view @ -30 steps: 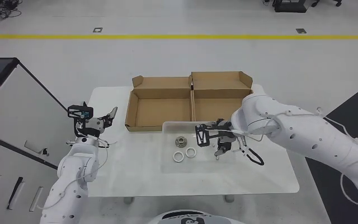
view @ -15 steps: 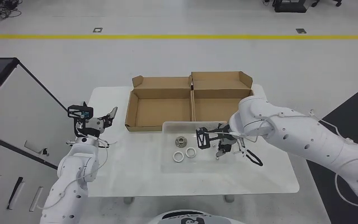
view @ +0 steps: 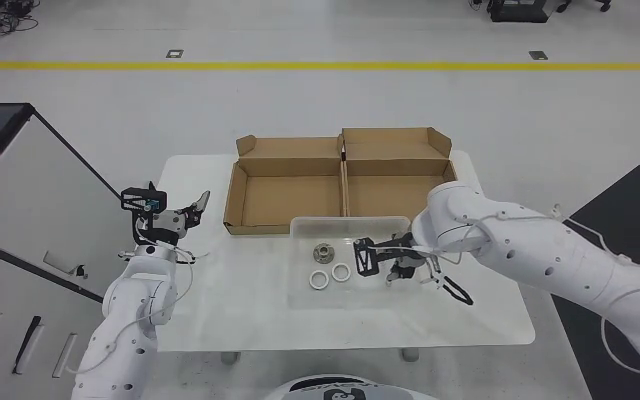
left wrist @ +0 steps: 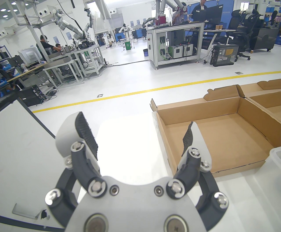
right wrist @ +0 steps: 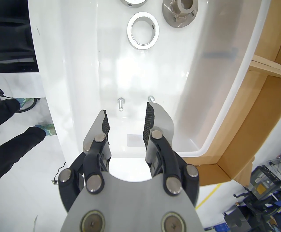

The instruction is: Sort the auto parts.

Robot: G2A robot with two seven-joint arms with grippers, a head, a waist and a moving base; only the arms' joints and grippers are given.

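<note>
Hovering over white tray (right wrist: 197, 87), right gripper (right wrist: 127, 109) fingers parted, wrist view catching 2 bolts (right wrist: 120, 103), left gripper (left wrist: 136, 120) fingers spread wide

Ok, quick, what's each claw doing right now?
Left claw: open, empty.
Right claw: open, empty, coming down over the white bin by two small bolts.

A shallow white tray (right wrist: 221, 105) on the table holds the parts. A dull metal flange (right wrist: 180, 13) with a raised hub and bolt holes lies flat, hub up. Just beside it a bright metal ring (right wrist: 143, 30) lies flat, with a second ring (right wrist: 133, 2) close by. Well apart from these sit a small silver hex-head bolt (right wrist: 120, 103) and a second bolt (right wrist: 151, 98), partly hidden. Two open cardboard boxes (view: 285, 200) stand side by side just behind the tray.
</note>
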